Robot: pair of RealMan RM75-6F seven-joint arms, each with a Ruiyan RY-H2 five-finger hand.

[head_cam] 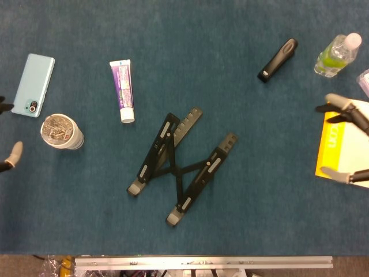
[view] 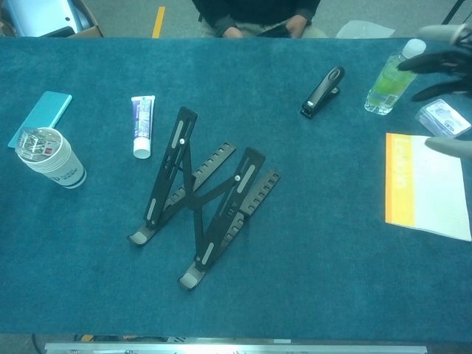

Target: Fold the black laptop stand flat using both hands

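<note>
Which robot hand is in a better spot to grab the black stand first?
Probably the right robot hand: more of it is in view, fingers spread and empty above the yellow booklet. Of the left robot hand only fingertips show at the left edge of the view. Both are far from the laptop stand.

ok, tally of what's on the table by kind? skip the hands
Laptop stand: 1
Toothpaste tube: 1
Phone: 1
Paper cup: 1
Stapler: 1
Bottle: 1
Yellow and white booklet: 1
Clear packet: 1
Total: 8
</note>
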